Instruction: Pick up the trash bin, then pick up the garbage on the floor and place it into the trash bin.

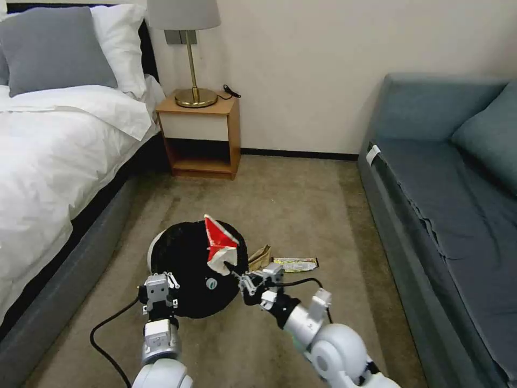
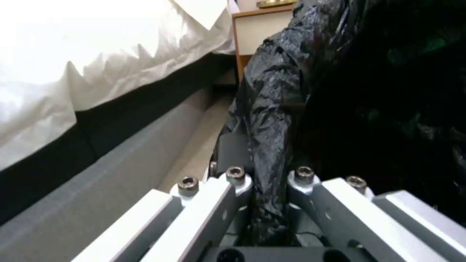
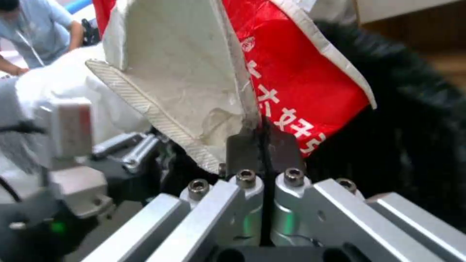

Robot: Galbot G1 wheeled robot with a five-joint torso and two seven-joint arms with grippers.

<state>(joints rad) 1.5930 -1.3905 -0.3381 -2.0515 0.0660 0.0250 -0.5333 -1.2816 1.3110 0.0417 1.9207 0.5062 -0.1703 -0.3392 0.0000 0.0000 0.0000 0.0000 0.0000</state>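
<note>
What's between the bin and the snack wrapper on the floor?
In the head view, the tan crumpled paper bag lies on the carpet between the trash bin and the gold-silver snack wrapper, right beside the bin.

From my console, the trash bin (image 1: 161, 250) shows me just a sliver of white wall; its black liner hides the rest. Inside it I see a small round white-and-green thing (image 1: 211, 282), too small to name. The red-white packet (image 1: 219, 245) covers part of the bin's mouth, and in the right wrist view its upper part (image 3: 296, 72) runs off the picture's edge. Behind it the tan paper bag (image 1: 260, 257) is half hidden by the liner and the right gripper (image 1: 235, 269). The left gripper (image 1: 157, 287) has its fingertips buried in liner folds (image 2: 272, 120). The snack wrapper (image 1: 295, 264) bears print I can't read.
</note>
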